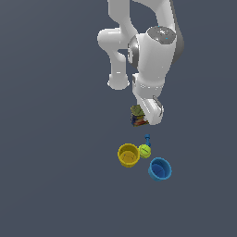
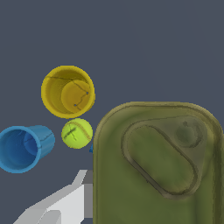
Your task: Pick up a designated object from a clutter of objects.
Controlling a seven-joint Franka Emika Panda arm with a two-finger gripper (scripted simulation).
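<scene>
Olive-green fills most of your wrist view: that is the top of the small printed box [image 2: 157, 166], which in the exterior view sits tucked right under the gripper [image 1: 144, 121], well apart from the yellow cup [image 1: 128, 154], the yellow-green ball [image 1: 145, 151] and the blue cup [image 1: 160, 169]. You look to be at the grasp-or-lift step (whether the fingers are clenched on the box or merely straddling it, you cannot tell, since they are hidden). Confirm the grip first, then raise straight up, clear of the clutter.
</scene>
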